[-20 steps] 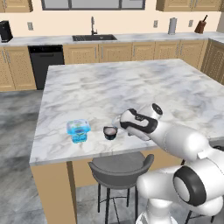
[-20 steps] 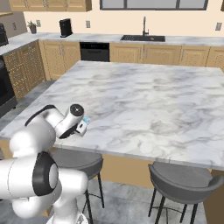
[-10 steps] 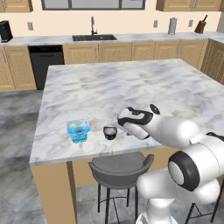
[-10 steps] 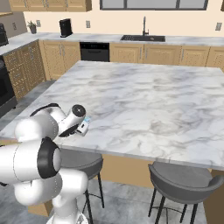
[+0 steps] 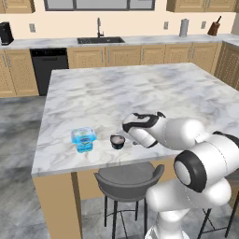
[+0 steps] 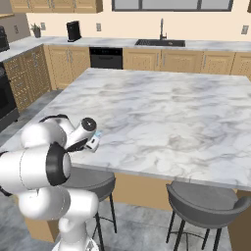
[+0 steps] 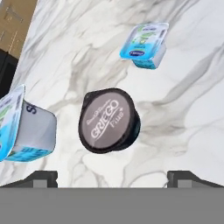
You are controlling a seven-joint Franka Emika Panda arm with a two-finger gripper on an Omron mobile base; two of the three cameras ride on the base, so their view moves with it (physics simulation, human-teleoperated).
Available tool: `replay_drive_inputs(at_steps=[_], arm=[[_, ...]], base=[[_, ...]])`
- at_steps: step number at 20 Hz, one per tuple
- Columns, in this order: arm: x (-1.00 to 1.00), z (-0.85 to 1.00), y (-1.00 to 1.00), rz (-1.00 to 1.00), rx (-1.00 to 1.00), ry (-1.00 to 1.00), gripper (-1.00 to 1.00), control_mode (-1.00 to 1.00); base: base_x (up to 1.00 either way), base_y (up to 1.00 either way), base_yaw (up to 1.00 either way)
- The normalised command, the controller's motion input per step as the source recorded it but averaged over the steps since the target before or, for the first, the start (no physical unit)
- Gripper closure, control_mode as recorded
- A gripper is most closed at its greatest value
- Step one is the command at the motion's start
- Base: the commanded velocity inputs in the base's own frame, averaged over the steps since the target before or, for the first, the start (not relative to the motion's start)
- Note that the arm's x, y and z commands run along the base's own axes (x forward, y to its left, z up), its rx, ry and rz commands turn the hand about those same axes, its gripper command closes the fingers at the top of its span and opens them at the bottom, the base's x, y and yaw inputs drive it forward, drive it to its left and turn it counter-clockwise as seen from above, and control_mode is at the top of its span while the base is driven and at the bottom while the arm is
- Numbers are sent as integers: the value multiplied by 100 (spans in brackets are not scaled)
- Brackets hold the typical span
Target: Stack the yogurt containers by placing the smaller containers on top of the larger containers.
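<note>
Down near the front edge of the marble island counter (image 5: 140, 88), toward its front left corner as the left base view shows it, the squarish translucent blue yogurt tub (image 5: 84, 139) stands upright with its blue-green label facing forward. Just beside it to the right, apart from it, sits the black round yogurt cup (image 5: 117, 141), its pale lid reading "GRIEGO" in the hand view (image 7: 108, 120). The gripper (image 5: 135, 140) hangs low just to the right of that dark cup, the white arm reaching in from the lower right. Seen from the hand, the two dark fingertips (image 7: 41, 178) stand far apart at the bottom of the view with the black cup between and beyond them, so the claw is spread wide and grasps nothing. In that same view a small translucent blue cup (image 7: 146, 43) with a green and blue lid lies well past the dark cup on bare marble, and another translucent blue container (image 7: 24, 127) stands close to the left of the dark cup, not touching it; which of these is the big tub I cannot tell from that view alone. A grey stool (image 5: 126, 179) stands under the counter's front edge below the cups.
</note>
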Motion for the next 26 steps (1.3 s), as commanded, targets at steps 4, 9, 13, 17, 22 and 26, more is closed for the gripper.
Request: replay_drive_inputs(at_steps=[4,9,13,17,22,26], arm=[[9,-9,11,0,0,0,-100,-100],[12,-12,9,0,0,0,-100,-100],[12,-11,6,0,0,0,-100,-100],[13,-13,5,0,0,0,-100,-100],[13,-13,3,0,0,0,-100,-100],[15,-15,5,0,0,0,-100,-100]], base=[[0,0,0],[0,0,0],[0,0,0],[0,0,0],[0,0,0],[0,0,0]])
